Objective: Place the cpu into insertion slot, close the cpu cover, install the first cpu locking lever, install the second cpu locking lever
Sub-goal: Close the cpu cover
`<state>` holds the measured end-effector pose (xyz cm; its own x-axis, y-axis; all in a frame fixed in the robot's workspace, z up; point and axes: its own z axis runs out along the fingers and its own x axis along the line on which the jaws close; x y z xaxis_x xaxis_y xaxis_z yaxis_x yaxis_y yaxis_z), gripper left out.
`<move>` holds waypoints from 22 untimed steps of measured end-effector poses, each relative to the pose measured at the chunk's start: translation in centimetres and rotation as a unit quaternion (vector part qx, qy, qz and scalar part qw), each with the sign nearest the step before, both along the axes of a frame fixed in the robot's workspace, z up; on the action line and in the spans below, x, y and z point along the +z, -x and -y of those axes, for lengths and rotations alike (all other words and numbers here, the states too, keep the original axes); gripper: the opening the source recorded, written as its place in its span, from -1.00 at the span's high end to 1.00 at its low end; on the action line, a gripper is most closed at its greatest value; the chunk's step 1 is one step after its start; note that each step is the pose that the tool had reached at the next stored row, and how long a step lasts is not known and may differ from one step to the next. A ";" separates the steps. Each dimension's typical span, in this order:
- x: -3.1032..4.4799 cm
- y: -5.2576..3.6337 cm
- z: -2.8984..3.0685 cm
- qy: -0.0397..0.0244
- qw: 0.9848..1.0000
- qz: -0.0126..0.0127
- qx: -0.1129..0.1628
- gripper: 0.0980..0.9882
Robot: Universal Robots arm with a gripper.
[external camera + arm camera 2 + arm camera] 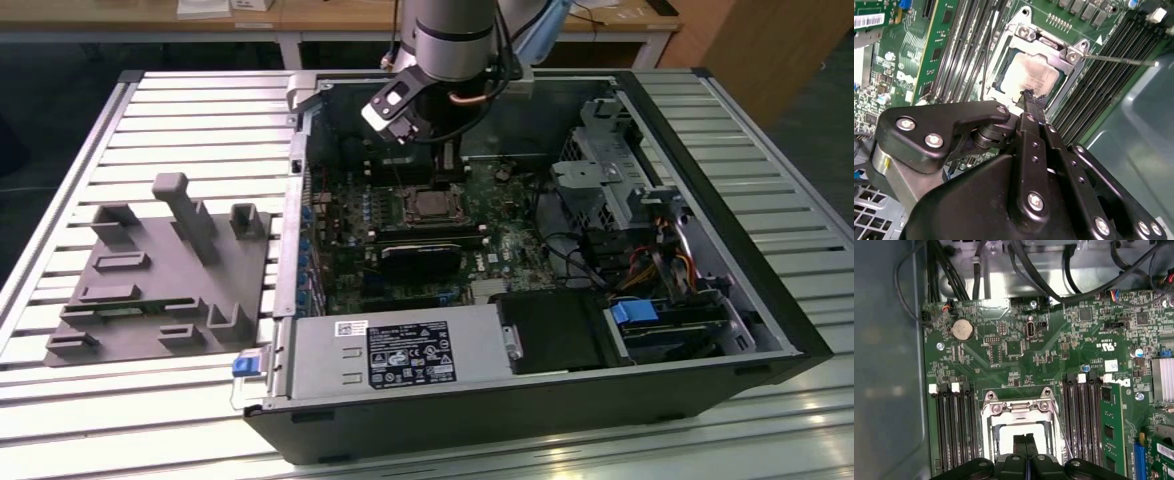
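Claw: its fingers are pressing together and pinching nothing, forming one narrow tip better suited to pushing than to grasping.
Claw position: it is hanging just above the cpu, near the socket's edge.
Cpu: it is sitting flat inside the insertion slot on the green board, so placement looks done.
Cpu cover: it is lying down around the chip, with its window framing the metal top.
Locking lever: a thin rod is sticking out sideways from the socket corner and seems unlatched.
Case: it is lying open on the slatted tabletop, giving the arm access from above.
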<state>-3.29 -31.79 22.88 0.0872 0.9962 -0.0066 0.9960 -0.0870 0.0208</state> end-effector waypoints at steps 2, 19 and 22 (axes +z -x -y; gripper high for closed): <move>-0.19 0.11 0.01 0.000 1.000 0.000 0.000 0.99; -0.84 0.57 0.39 0.000 1.000 0.000 0.000 0.99; -0.85 0.58 0.39 0.000 1.000 0.000 0.005 0.99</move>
